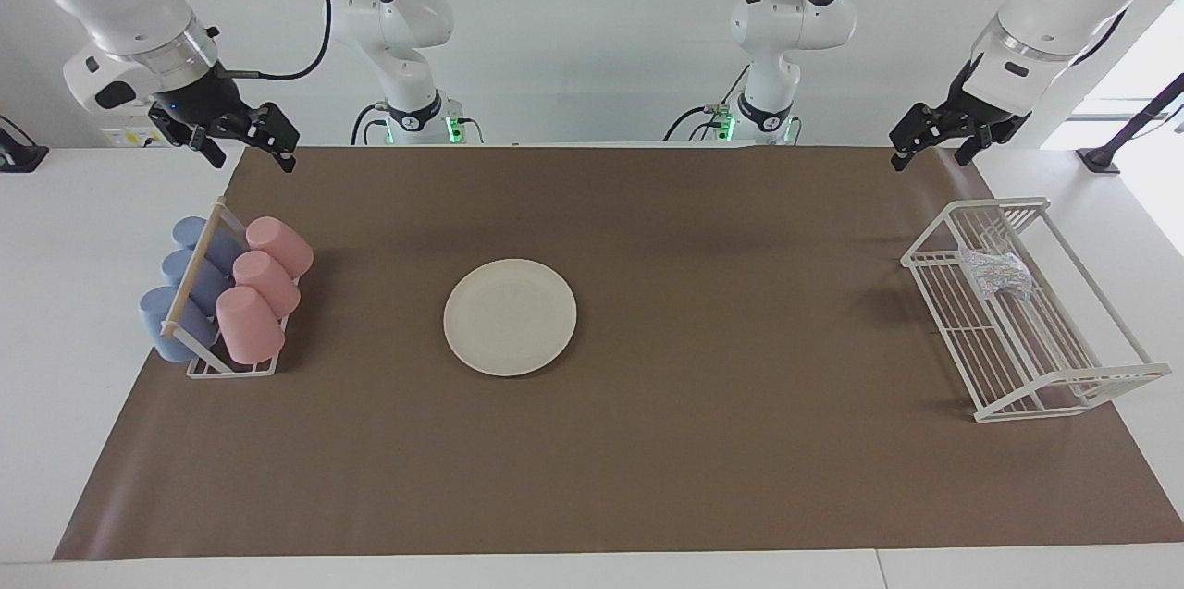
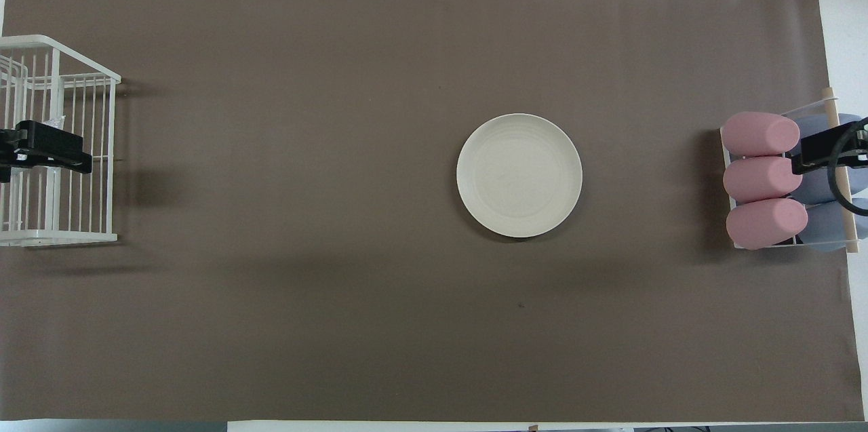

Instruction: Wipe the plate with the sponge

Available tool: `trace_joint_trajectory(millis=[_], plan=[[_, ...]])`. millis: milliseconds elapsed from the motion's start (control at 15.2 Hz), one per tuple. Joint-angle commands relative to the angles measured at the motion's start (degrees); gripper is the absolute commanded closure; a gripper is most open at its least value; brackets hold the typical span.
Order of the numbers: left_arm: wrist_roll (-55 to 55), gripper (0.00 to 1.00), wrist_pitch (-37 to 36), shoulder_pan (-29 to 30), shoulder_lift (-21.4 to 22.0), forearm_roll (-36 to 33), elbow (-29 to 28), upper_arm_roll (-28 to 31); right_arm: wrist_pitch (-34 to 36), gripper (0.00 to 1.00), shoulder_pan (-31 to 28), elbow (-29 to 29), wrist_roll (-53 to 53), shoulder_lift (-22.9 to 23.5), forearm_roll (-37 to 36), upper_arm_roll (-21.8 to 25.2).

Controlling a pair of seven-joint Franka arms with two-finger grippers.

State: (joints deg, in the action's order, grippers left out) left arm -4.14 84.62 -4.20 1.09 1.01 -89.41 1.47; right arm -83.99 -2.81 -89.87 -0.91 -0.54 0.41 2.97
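The cream-white plate (image 1: 510,316) lies flat on the brown mat near the middle of the table, and also shows in the overhead view (image 2: 519,175). The glittery sponge (image 1: 994,273) lies inside the white wire basket (image 1: 1073,381) at the left arm's end of the table. My left gripper (image 1: 934,143) hangs open and empty, raised over that end; in the overhead view it (image 2: 51,147) covers the sponge. My right gripper (image 1: 248,145) hangs open and empty, raised over the cup rack's end, and shows in the overhead view (image 2: 824,154). Both arms wait.
A rack with three pink cups (image 1: 264,288) and three blue cups (image 1: 185,288) stands at the right arm's end of the table, also in the overhead view (image 2: 766,181). The wire basket's rim shows in the overhead view (image 2: 112,161). The brown mat (image 1: 721,441) covers the table.
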Motion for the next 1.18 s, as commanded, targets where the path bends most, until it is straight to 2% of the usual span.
trace_joint_trajectory(millis=[0,526,658,855,1118], plan=[[0.45,0.0,0.81,-0.11,0.93,-0.84,-0.77,0.29,-0.21,0.0,-0.18,-0.83,-0.32,-0.69,-0.68,-0.51],[-0.34,0.0,1.34,1.39,1.02,-0.4,-1.38,0.46,-0.91,0.0,0.08,-0.48,-0.05,-0.52,-0.33,-0.6],[-3.22,0.0,2.04,1.04,1.54,-0.92,-2.34,0.29,-3.53,0.0,0.17,-0.04,0.3,-0.26,-0.42,-0.86],[-5.53,0.0,2.57,-0.8,1.73,-8.63,-3.67,-0.33,-4.51,0.0,0.26,-0.13,1.61,-0.25,-0.24,-1.04],[-7.11,0.0,3.45,-4.23,-2.84,-19.88,-3.58,-0.41,-4.25,0.0,0.26,-0.65,1.44,-0.52,-0.15,-1.04]])
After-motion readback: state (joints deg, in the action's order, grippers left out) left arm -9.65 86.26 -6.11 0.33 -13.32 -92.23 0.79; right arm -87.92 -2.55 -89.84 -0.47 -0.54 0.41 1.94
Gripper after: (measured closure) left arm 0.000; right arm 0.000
